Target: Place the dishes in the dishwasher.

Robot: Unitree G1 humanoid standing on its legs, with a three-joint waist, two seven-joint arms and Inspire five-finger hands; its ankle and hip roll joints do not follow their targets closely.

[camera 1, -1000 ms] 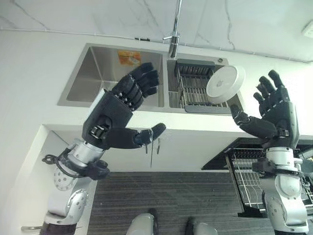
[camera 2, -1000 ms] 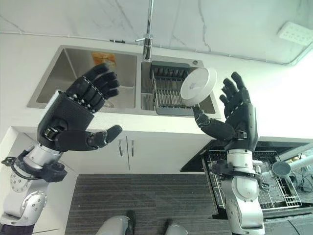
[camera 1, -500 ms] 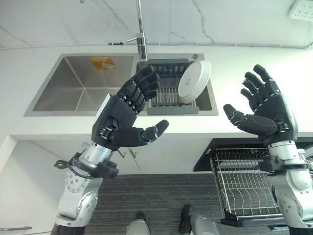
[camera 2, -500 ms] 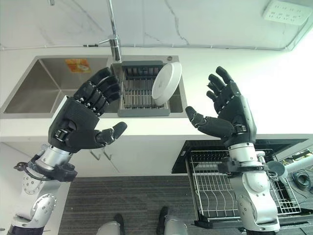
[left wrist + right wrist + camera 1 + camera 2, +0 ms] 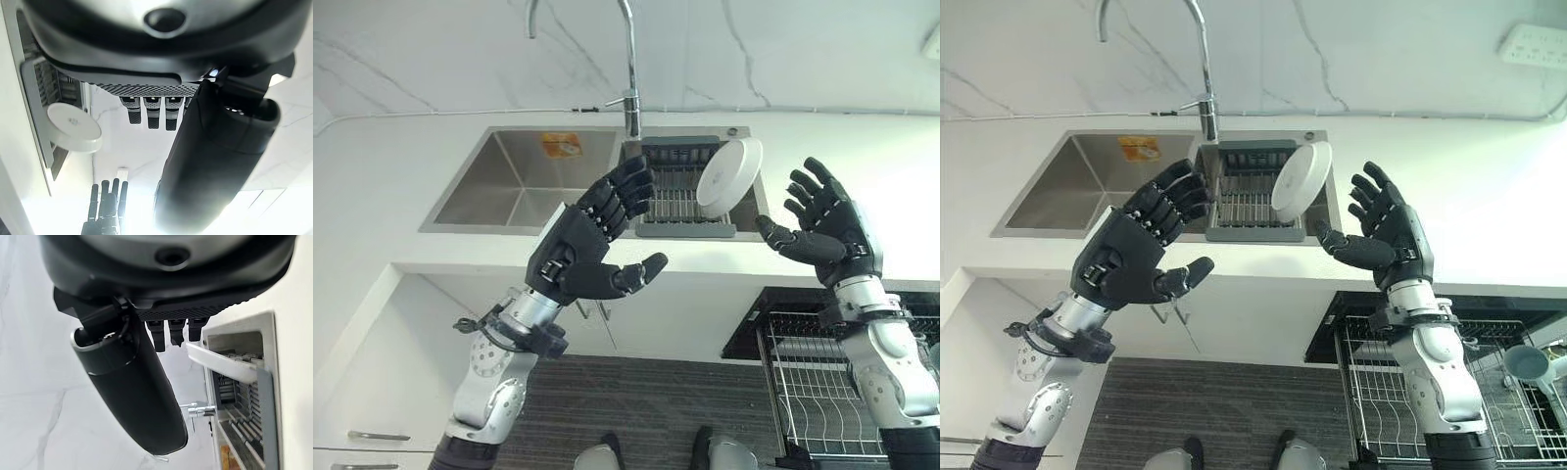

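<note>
In the left eye view a white plate (image 5: 729, 176) stands on edge, tilted, in the dark drying rack (image 5: 677, 191) that sits in the right-hand basin of the steel sink (image 5: 524, 181), under the tap (image 5: 628, 69). It looks like glazed ceramic: stiff, smooth and probably slippery, moderately heavy, and likely to chip if knocked against the rack or dropped. The free upper rim, clear of the rack wires, seems the best place to pinch it, thumb on one face and fingers on the other. The left hand (image 5: 587, 245) hovers in front of the worktop (image 5: 391, 176) edge with its fingers spread and holding nothing. The right hand (image 5: 822, 230) is raised just beside the plate, apart from it, fingers splayed and empty.

The right eye view shows the same layout, and lower right the pulled-out wire dishwasher rack (image 5: 1391, 392), where the plate is to go; a grey cup-like item (image 5: 1528, 362) lies at its far side.

In the left wrist view the left hand's fingers (image 5: 153, 111) point straight out with nothing between them and the thumb (image 5: 210, 161); the plate shows beyond, leaning in the rack.

In the right wrist view the right hand's fingers (image 5: 176, 333) are likewise straight and released, with the plate's rim seen edge-on just past them, not touched.
</note>
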